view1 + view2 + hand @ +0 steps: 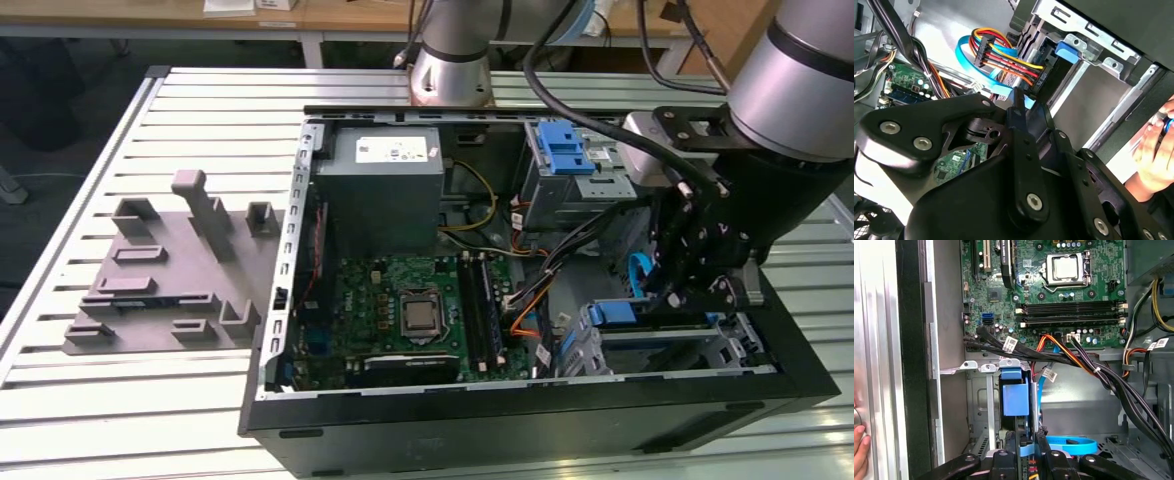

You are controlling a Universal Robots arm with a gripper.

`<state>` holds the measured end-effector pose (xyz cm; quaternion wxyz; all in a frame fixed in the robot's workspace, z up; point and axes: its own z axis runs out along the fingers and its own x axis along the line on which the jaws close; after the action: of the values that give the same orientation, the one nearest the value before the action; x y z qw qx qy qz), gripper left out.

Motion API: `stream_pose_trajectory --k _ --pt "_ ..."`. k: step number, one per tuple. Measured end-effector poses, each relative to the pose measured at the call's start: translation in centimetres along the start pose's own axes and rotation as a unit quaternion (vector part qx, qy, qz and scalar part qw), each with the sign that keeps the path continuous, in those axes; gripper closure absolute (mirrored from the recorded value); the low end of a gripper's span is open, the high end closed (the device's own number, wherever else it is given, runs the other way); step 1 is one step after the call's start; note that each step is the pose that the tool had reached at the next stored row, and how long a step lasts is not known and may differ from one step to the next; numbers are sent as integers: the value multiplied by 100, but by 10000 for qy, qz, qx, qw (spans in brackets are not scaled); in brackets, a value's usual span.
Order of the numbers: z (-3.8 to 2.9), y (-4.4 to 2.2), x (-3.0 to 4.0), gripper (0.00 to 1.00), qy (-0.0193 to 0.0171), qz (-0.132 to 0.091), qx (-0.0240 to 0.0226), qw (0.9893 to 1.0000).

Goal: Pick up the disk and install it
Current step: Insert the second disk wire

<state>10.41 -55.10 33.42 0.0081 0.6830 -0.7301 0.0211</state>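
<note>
gripper [1024, 450] on blue-railed disk [1016, 400], hand [1154, 150] in second wrist view

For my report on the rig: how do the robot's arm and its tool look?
The arm is a silver-grey tube with dark joint sections; black cables run alongside it. The tool is black, built of flat linkage bars joined by silver round-headed screws.

Robotics lab or electronics workshop. An open desktop computer case [534, 400] with bare motherboard [400, 310] lies at centre frame on a slatted aluminium worktable [80, 400]; a grey moulded fixture tray [160, 290] sits at left. Wooden benches [347, 15] run across the top edge, behind the arm's base [451, 60].
</note>
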Motion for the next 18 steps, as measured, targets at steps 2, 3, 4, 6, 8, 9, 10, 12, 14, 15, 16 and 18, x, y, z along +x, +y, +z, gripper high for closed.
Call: stream_pose_trajectory --k 2,3,4,6,8,9,10,12,14,15,16,18 --pt "-14 0 0 70 0 0 0 10000" --pt "-22 0 1 70 0 0 0 10000" --pt "-31 -1 1 70 0 0 -1 10000" --pt "-49 -1 2 70 0 0 -1 10000" --pt "-72 -1 3 70 0 0 -2 10000" --pt "-86 -2 3 70 0 0 -3 10000" --pt "-100 -2 4 70 0 0 -3 10000" --pt "-126 -3 5 70 0 0 -6 10000" --pt "-143 -3 6 72 0 -1 -9 10000" --pt "-145 -3 6 78 -1 0 -10 10000" --pt "-144 -3 6 84 -1 0 -10 10000" --pt "-146 -3 6 89 0 0 -10 10000"
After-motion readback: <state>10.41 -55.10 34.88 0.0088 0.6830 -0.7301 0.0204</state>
